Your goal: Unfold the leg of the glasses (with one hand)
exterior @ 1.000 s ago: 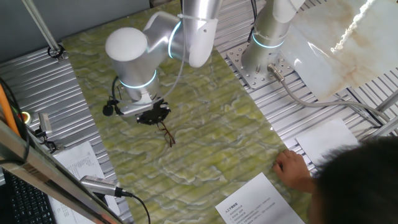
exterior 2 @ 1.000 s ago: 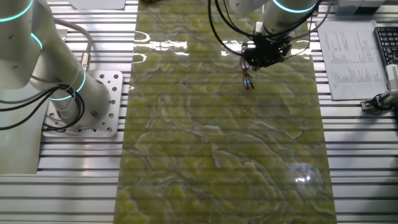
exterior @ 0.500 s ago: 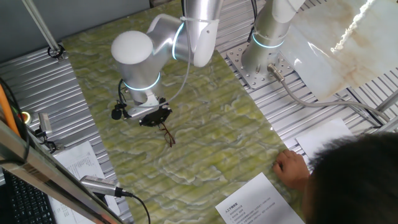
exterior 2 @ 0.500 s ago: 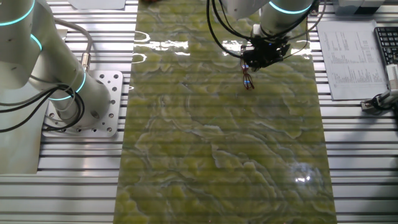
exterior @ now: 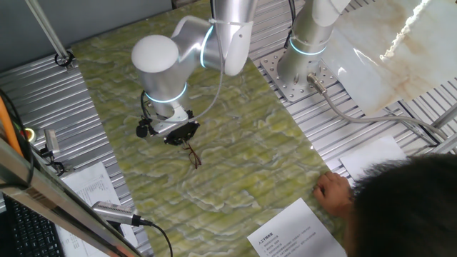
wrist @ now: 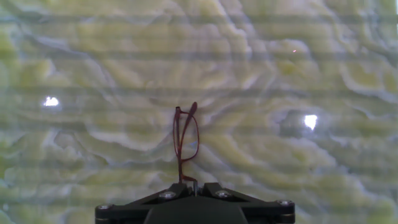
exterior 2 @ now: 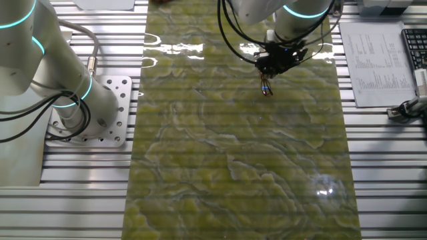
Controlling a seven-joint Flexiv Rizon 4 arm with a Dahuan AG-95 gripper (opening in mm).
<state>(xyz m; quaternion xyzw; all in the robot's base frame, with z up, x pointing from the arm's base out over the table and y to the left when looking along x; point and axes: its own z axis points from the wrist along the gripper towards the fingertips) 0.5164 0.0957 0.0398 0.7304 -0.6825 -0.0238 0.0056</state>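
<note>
The glasses (wrist: 186,137) are thin, dark brown and wire-rimmed. In the hand view they stick out from my fingertips, away from the camera, over the green marbled tabletop (wrist: 298,68). My gripper (wrist: 190,185) is shut, with one end of the frame pinched between its close-set jaws. In one fixed view the gripper (exterior: 183,137) hangs low over the table with the glasses (exterior: 193,156) trailing below it. The other fixed view shows the gripper (exterior 2: 269,67) near the table's far right, the glasses (exterior 2: 266,87) just beneath it.
A person's hand (exterior: 334,191) rests at the table's near edge beside printed sheets (exterior: 294,232). A second arm's base (exterior 2: 87,113) is bolted to the ribbed metal frame at the left. Papers (exterior 2: 377,60) and a keyboard (exterior 2: 415,47) lie at the right.
The arm's wrist has shifted a little to the right over the table and turned slightly. The glasses stay at nearly the same spot in the jaws.
</note>
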